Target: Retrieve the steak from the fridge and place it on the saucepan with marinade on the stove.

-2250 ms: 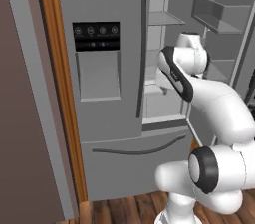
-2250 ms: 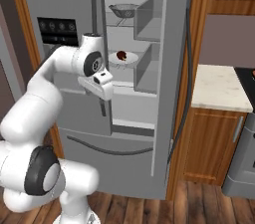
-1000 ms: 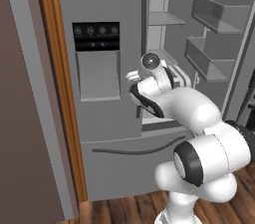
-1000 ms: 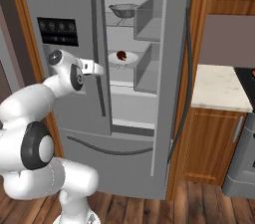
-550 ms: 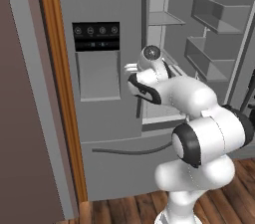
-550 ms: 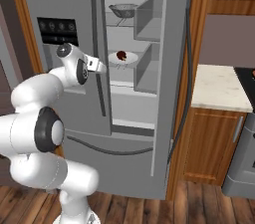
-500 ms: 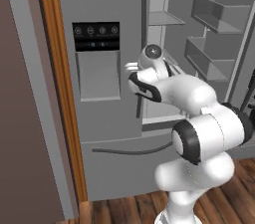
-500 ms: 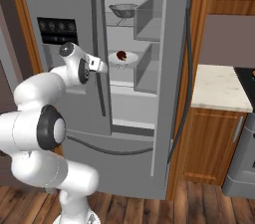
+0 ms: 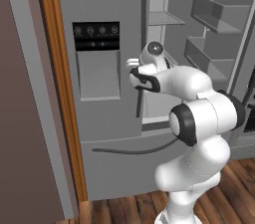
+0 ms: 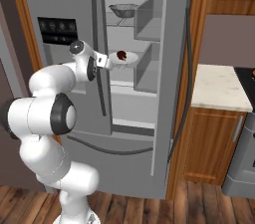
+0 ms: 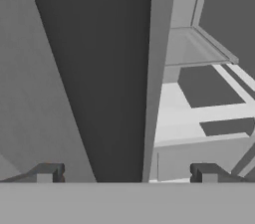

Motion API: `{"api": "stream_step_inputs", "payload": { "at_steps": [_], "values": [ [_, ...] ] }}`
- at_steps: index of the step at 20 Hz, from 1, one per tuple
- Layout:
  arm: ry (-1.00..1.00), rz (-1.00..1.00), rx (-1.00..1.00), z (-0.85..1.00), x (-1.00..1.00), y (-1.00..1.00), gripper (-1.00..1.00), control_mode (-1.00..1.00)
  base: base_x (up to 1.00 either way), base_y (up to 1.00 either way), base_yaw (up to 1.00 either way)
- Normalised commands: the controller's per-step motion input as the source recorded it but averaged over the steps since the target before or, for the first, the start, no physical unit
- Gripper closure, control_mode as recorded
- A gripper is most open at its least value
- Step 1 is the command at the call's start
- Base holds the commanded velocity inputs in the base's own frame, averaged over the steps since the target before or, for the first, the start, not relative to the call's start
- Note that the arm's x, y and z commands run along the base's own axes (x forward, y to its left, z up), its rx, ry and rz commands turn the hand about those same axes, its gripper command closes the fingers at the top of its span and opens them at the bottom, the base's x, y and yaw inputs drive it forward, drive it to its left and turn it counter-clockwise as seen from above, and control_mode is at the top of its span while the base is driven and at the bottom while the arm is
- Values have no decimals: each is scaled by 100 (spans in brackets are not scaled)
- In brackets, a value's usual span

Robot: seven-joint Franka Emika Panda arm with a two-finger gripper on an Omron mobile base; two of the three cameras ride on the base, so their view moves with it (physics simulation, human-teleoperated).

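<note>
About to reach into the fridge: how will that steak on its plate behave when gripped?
The steak is a small irregular lump, so probably light. It sits loose on a shallow white plate; a nudge may slide it. The open fingers look wide enough.

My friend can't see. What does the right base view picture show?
A white robot arm reaches its open gripper toward an open fridge, near a small dark steak on a middle shelf. A mesh bowl sits on the shelf above.

You are looking along the pincer (image 11: pixel 127 173), its two dark fingertips (image 11: pixel 47 172) spread wide at the bottom. Between them rises the edge of the fridge (image 11: pixel 159 68) door, with pale grey shelves (image 11: pixel 199 51) to its right.
</note>
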Motion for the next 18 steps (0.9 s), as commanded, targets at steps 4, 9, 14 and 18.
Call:
{"api": "stream_step_inputs", "payload": {
  "at_steps": [4,9,14,18],
  "values": [
    [0,0,0,0,54,0,-100,-100,0,0,0],
    [1,-1,0,0,18,1,100,-100,0,0,0],
    [8,-15,0,0,-31,16,100,-100,0,0,0],
    [1,-26,0,0,-86,44,100,-100,0,0,0]
  ]
}}
